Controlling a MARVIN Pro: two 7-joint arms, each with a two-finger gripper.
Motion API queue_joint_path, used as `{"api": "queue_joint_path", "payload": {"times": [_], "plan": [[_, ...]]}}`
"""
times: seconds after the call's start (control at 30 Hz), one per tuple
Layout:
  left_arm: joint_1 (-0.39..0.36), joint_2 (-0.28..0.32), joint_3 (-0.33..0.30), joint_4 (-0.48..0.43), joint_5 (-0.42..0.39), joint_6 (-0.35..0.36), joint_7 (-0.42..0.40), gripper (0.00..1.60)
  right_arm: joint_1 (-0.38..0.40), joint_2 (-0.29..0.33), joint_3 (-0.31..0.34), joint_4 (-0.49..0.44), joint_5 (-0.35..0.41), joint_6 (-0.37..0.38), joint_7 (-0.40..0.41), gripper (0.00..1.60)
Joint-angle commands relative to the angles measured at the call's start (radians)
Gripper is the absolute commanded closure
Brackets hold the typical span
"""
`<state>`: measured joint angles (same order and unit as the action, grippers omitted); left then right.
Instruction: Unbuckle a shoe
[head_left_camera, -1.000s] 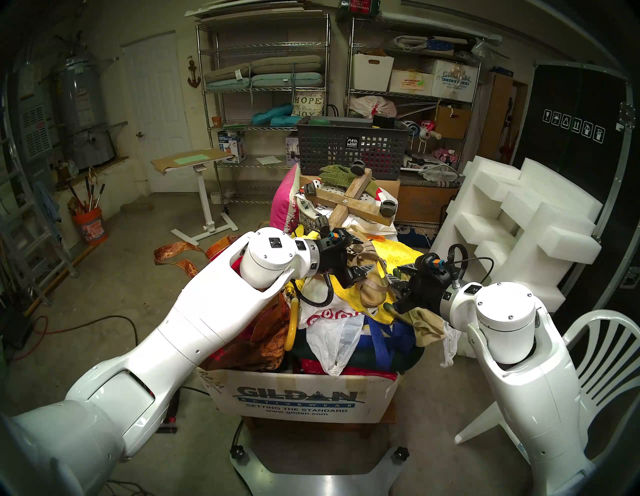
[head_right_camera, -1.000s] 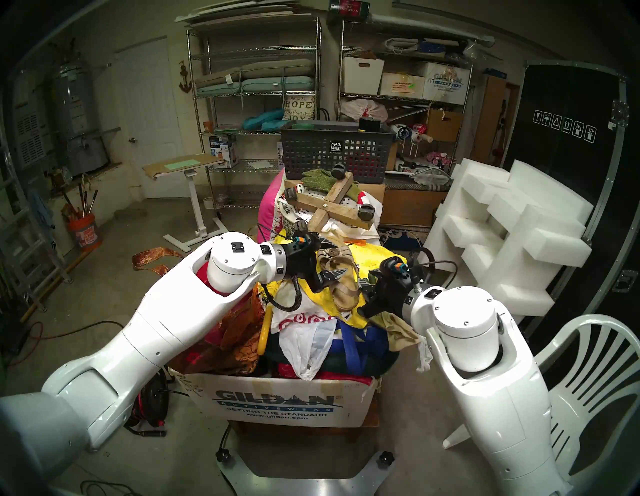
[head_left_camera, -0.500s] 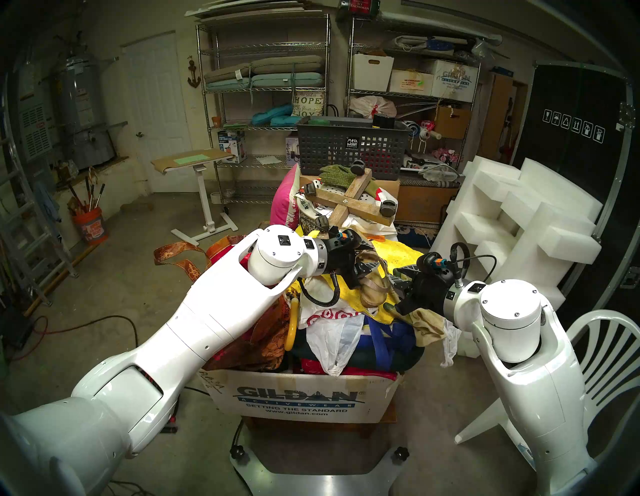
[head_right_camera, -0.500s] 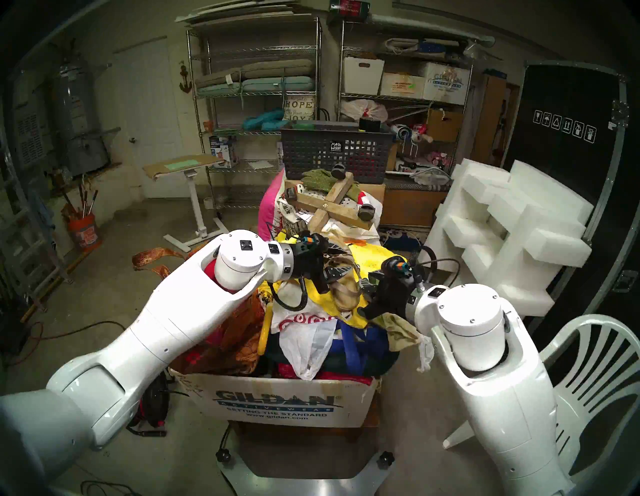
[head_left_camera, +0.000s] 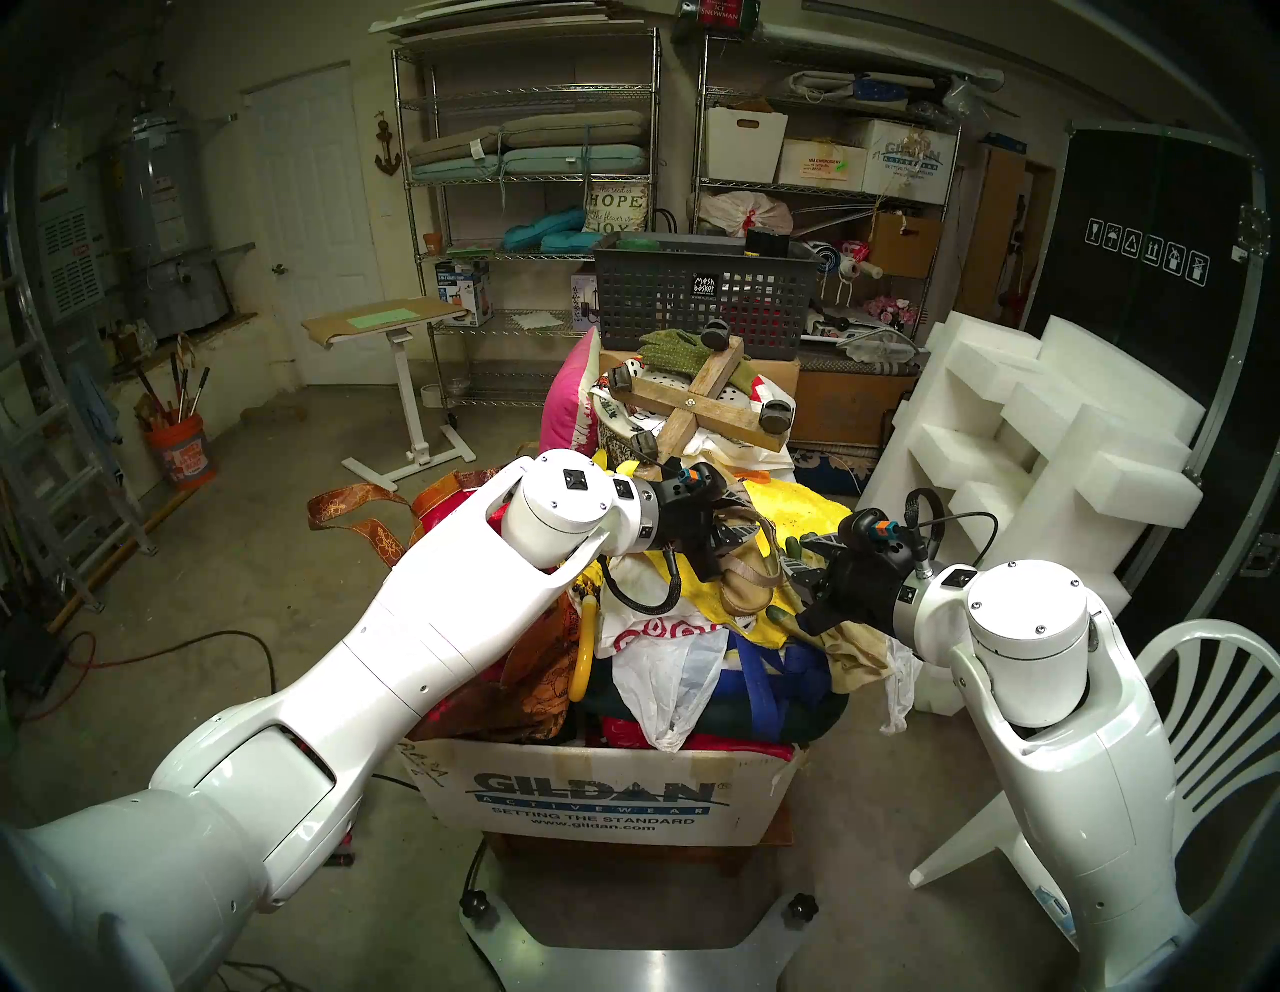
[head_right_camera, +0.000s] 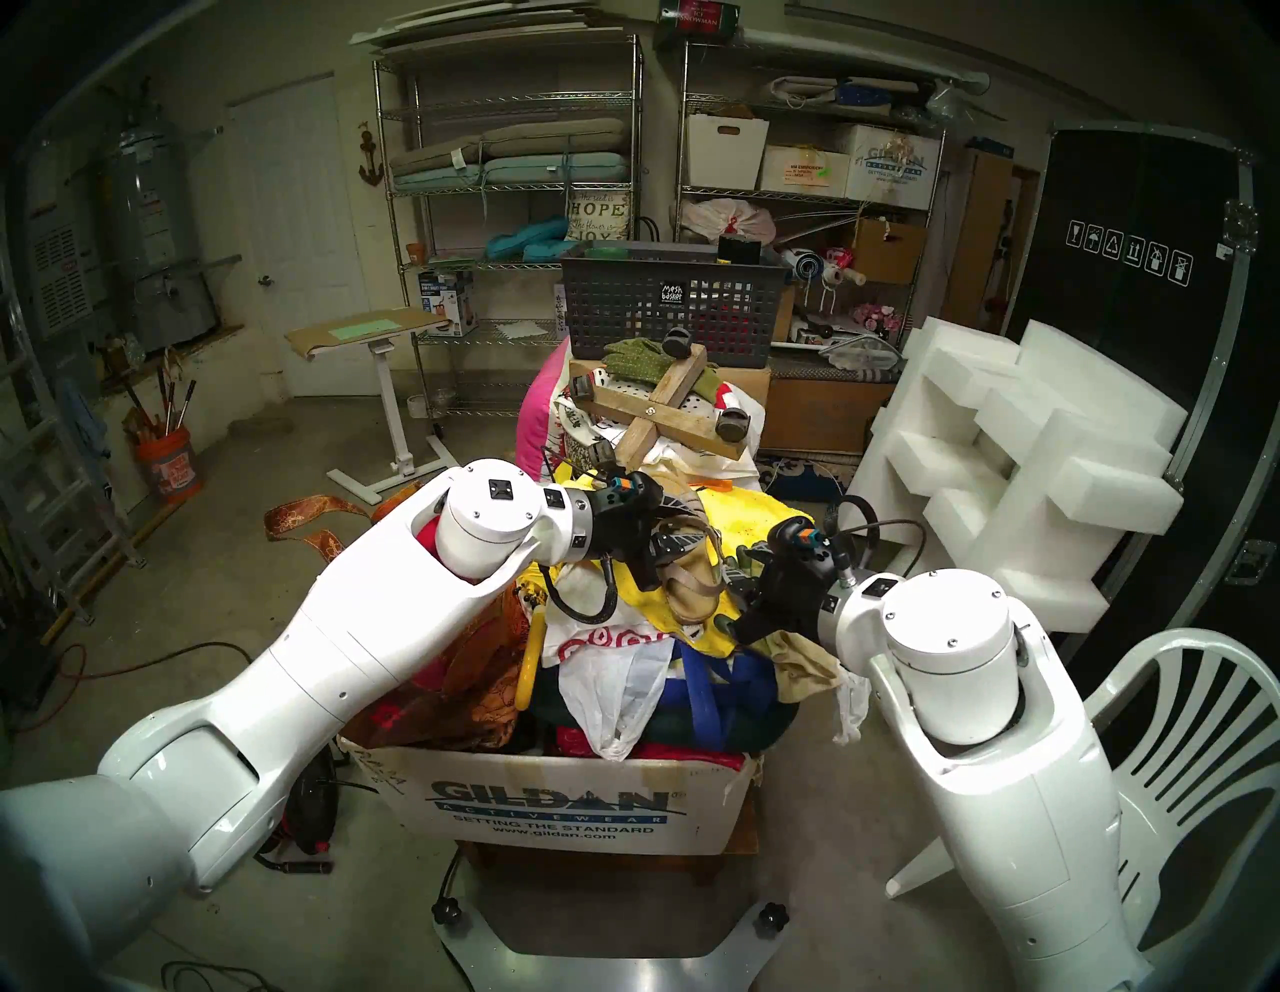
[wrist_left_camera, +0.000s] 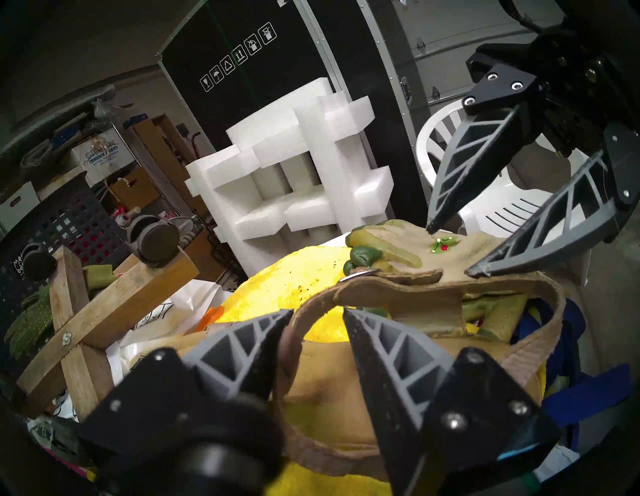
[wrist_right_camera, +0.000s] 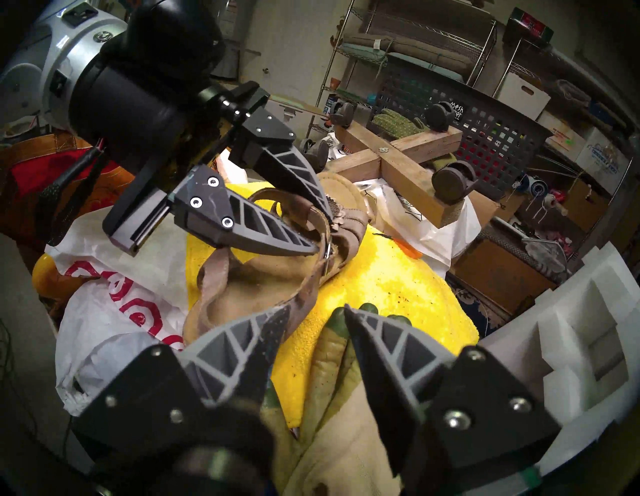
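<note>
between the two tools, the shoe (head_left_camera: 744, 561) sits sole down on a yellow towel (head_left_camera: 796, 509) atop the heaped box (head_left_camera: 596, 796), propped so its ankle strap (wrist_left_camera: 346, 294) loops up within reach. left tool (wrist_left_camera: 317, 318) straddles that strap, jaws parted and not yet clamped, arm reaching in near level, probably to pin it. right tool (wrist_right_camera: 317, 313) hangs released just beside the heel, over a green-tipped glove (wrist_right_camera: 332, 350), buckle (wrist_right_camera: 328, 250) apparently untouched.
</note>
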<state>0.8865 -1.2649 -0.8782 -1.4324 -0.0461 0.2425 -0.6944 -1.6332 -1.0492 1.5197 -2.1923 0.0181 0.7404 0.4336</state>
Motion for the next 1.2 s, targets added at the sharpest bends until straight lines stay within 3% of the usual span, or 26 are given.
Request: {"api": "queue_joint_path", "payload": {"times": [0.0,0.07,0.2,0.37,0.53,0.87,1.17], "plan": [[-0.018,-0.021,-0.010,-0.014,-0.002,-0.006,0.011,1.14,0.024,-0.005,-0.020,-0.004,-0.009,-0.006,-0.006,0.63],[-0.018,-0.023,-0.010,-0.014,-0.002,-0.007,0.012,1.35,0.027,-0.004,-0.023,-0.001,-0.009,-0.008,-0.006,0.63],[-0.018,-0.025,-0.010,-0.013,-0.003,-0.008,0.014,1.60,0.034,-0.004,-0.030,0.006,-0.013,-0.007,-0.010,0.63],[-0.014,-0.025,-0.011,-0.016,-0.006,-0.007,0.015,1.60,0.044,-0.011,-0.040,0.014,-0.021,0.001,-0.021,0.65],[-0.010,-0.021,-0.011,-0.021,-0.010,-0.006,0.016,1.60,0.056,-0.022,-0.048,0.024,-0.027,0.005,-0.031,0.81],[0.002,-0.015,-0.008,-0.034,-0.013,0.002,0.020,1.60,0.074,-0.027,-0.057,0.041,-0.034,0.017,-0.033,0.95],[0.006,-0.010,-0.009,-0.039,-0.011,0.005,0.027,1.60,0.070,-0.012,-0.056,0.048,-0.043,0.027,-0.025,0.79]]}}
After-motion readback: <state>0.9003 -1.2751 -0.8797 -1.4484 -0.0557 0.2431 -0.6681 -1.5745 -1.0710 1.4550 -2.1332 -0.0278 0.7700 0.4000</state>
